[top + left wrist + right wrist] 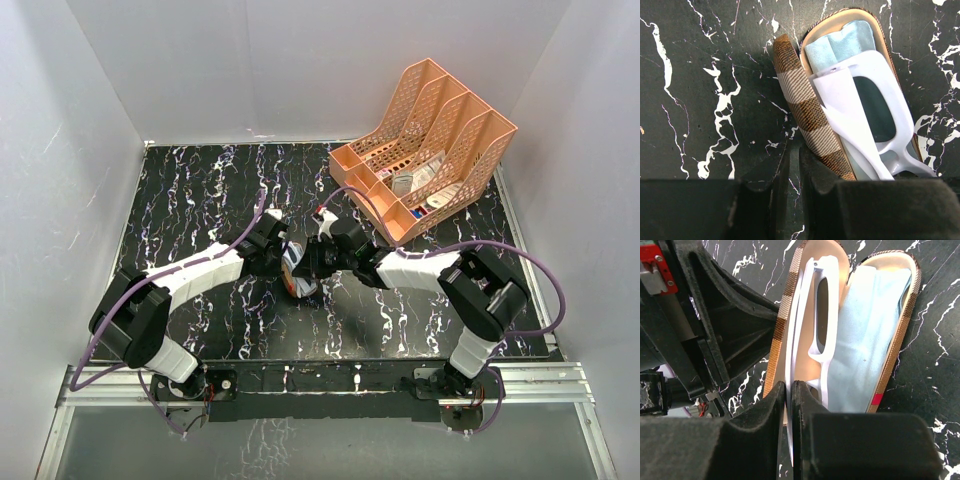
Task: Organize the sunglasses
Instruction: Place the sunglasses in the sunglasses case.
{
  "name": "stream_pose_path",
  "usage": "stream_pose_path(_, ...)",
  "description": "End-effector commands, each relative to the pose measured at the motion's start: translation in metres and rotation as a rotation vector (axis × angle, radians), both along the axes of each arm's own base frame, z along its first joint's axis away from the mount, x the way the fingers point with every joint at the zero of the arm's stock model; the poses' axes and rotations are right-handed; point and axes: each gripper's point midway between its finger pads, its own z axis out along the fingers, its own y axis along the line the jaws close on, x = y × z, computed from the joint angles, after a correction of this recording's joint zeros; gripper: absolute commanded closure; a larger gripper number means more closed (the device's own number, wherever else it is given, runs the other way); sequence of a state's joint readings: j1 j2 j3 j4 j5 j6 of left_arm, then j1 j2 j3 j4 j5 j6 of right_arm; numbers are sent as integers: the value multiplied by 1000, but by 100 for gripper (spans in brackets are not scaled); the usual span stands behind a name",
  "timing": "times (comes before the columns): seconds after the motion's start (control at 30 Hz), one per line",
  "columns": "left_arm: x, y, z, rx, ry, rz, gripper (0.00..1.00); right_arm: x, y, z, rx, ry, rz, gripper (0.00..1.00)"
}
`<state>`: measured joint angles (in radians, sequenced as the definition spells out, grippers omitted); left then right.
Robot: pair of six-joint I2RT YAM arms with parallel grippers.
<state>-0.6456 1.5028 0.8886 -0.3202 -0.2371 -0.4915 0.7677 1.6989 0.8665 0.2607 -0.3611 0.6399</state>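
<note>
The right hand [788,402] is clamping one temple of the sunglasses [831,320], which are sitting in the open plaid case [905,315] with the blue cloth [865,355]. The left hand [794,157], fingers nearly together on nothing, is waiting beside the lid [805,100]. The temple probably wants tucking in slowly and flat.

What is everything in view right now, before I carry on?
table: one, black marbled, under everything
file rack: one, orange, far right of the table, small items inside
case: one, brown plaid, open, table centre
cloth: one, light blue, inside the case
sunglasses: one pair, white frame, in the open case with the cloth
left gripper: one, black, shut, beside the case lid
right gripper: one, black, shut on the sunglasses' arm
</note>
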Motion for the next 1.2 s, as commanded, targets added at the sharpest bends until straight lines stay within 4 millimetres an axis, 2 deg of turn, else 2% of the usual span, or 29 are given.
stream_pose_path(0.0, 5, -3, 12, -10, -31, -2, 87, 7, 5, 3, 39, -39, -14, 100)
stream_pose_path(0.2, 5, -4, 12, -14, -30, -2, 87, 7, 7, -2, 38, -41, -8, 100)
stream_pose_path(0.23, 5, -4, 13, -16, -30, -2, 87, 8, 7, -12, 22, -27, -7, 100)
stream_pose_path(0.3, 5, -5, 13, -16, -31, -3, 87, 8, 8, -16, 13, -24, -5, 100)
stream_pose_path(0.57, 4, -4, 12, -14, -28, -3, 87, 11, 10, -19, -5, -29, 6, 100)
stream_pose_path(1.17, 4, -6, 10, -19, -23, -9, 87, 20, 9, 4, -1, -67, 16, 100)
